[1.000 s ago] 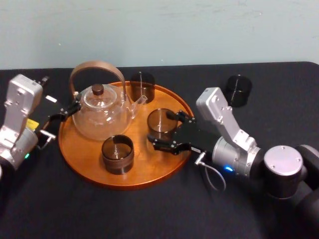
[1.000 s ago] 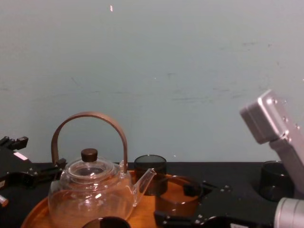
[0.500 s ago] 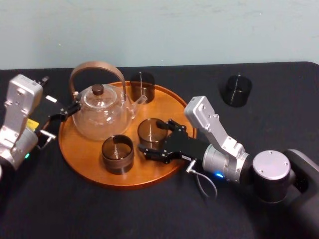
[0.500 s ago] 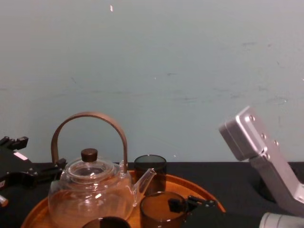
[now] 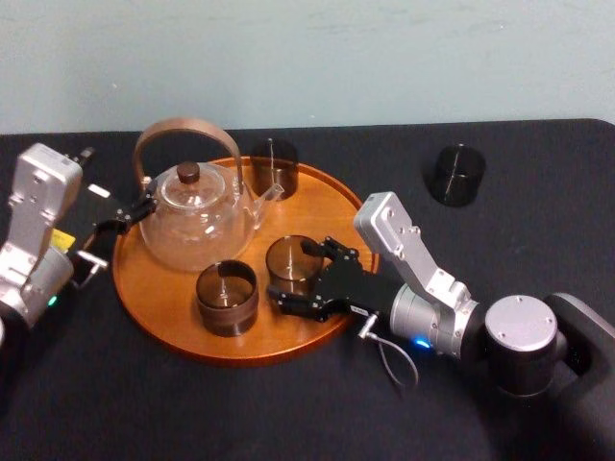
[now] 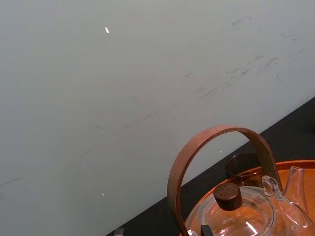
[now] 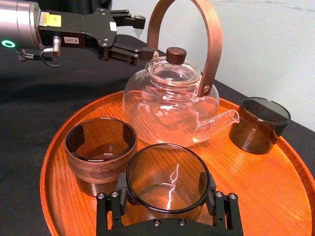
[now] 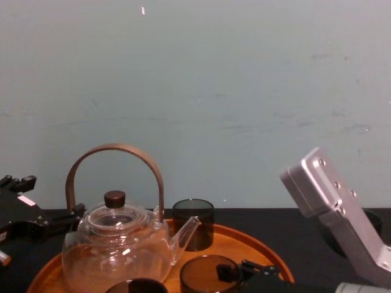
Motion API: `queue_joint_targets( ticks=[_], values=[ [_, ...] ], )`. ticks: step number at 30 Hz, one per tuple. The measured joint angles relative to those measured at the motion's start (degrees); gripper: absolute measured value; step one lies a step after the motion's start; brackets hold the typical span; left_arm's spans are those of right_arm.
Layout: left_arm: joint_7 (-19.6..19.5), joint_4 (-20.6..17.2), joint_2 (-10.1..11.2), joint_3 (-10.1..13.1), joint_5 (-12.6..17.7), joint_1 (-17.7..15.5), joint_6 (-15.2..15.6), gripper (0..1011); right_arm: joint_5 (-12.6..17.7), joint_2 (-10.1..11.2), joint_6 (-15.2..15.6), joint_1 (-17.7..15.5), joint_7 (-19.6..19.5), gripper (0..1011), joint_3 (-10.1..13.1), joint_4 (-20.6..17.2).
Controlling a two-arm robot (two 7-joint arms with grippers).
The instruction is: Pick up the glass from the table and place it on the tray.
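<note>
A clear brownish glass point(image 5: 291, 262) is gripped in my right gripper point(image 5: 304, 276), low over the middle of the round orange-brown tray point(image 5: 163, 303). I cannot tell whether it touches the wood. In the right wrist view the glass point(image 7: 167, 178) sits between the two black fingers point(image 7: 122, 186), with the tray point(image 7: 275, 177) under it. The chest view shows this glass point(image 8: 201, 273) in front of the teapot's spout. My left gripper point(image 5: 117, 223) stands open at the tray's left rim, beside the teapot, holding nothing.
A clear glass teapot point(image 5: 197, 219) with a curved wooden handle takes the tray's back left. A wood-sleeved glass point(image 5: 227, 297) stands at its front and a dark glass point(image 5: 274, 166) at its back. Another dark glass point(image 5: 457, 174) stands on the black table point(image 5: 288, 413), far right.
My right gripper has carried the glass leftward from the tray's right side toward its middle and lowered it. The left arm has stayed put.
</note>
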Motion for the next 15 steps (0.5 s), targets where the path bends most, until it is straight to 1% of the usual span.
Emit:
queue_joint_targets(
  ticks=[15],
  values=[
    [0.00,0.00,0.00,0.00,0.00,0.00,0.00,1010,0.64,-0.02,-0.11,-0.45,0.29,908,0.11,0.62]
  ],
)
